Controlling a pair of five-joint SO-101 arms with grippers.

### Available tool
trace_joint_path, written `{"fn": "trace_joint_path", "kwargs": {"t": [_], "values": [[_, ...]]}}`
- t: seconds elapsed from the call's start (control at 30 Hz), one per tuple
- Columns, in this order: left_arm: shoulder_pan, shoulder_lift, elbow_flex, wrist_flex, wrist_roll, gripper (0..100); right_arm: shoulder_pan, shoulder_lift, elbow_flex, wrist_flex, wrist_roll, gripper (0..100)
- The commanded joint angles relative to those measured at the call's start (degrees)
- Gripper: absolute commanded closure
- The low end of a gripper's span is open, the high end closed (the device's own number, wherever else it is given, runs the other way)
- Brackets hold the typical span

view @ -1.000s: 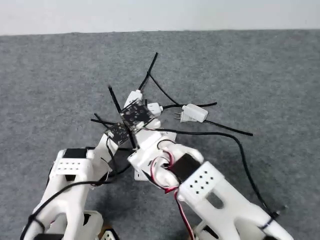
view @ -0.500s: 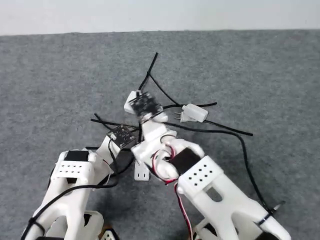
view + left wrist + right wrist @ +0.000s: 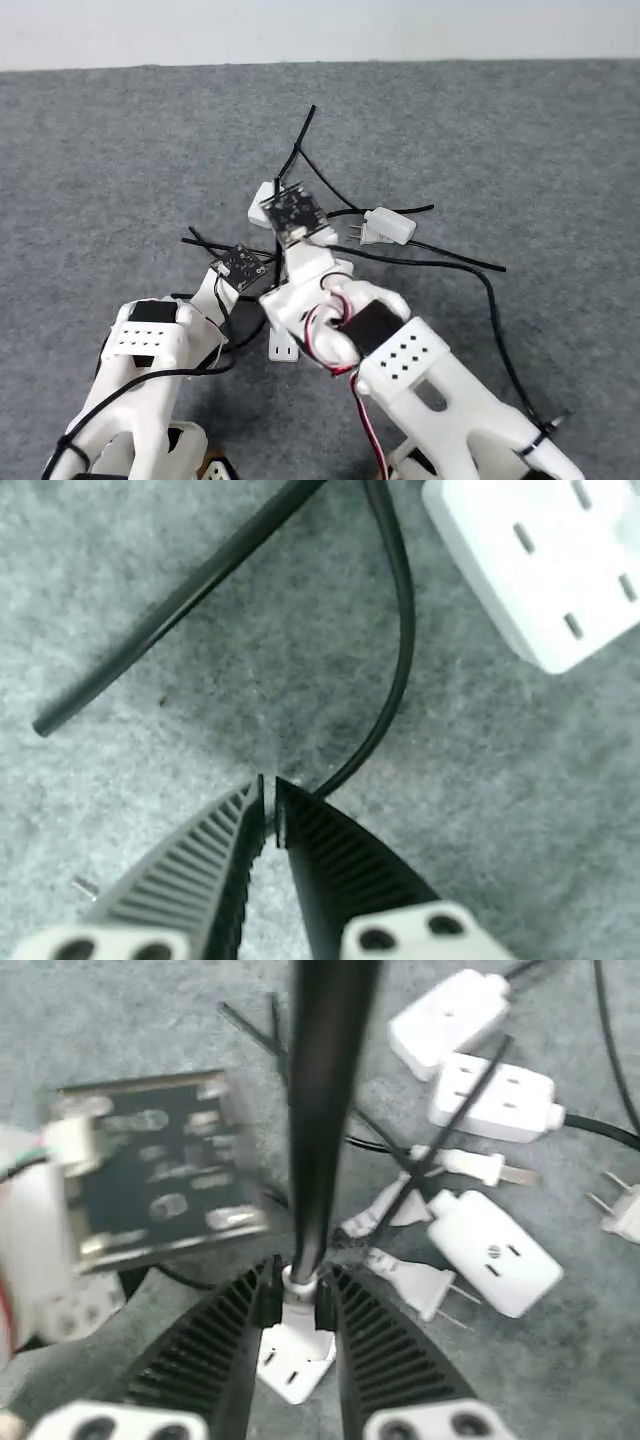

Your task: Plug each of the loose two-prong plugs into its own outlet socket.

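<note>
The right gripper (image 3: 298,1275) is clenched on the cord end of a white plug, which sits just beneath the jaw tips. The left gripper (image 3: 268,785) has its jaws pressed together. A thin black cable (image 3: 395,680) slips under their tips, and I cannot tell whether it is pinched. Beyond the right jaws lie sockets (image 3: 495,1250) and loose plugs (image 3: 412,1282) with bare prongs. As far as I can judge, nothing is plugged in yet.
</note>
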Motion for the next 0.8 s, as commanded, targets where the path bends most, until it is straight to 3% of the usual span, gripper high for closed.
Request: {"fn": "trace_joint_path", "kwargs": {"t": [0.0, 0.47, 0.77], "values": [[0.4, -0.8, -1.5, -1.1, 0.8, 98, -1.2, -1.5, -1.1, 0.2, -0.6, 99.1], [2.5, -1.9, 0.3, 1.8, -5.7, 99, -1.3, 1.5, -1.3, -0.1, -0.6, 99.1], [2.1, -16.6, 6.7, 1.2, -4.3, 99, 0.1, 1.8, 1.4, -4.0, -1.0, 99.1]]}}
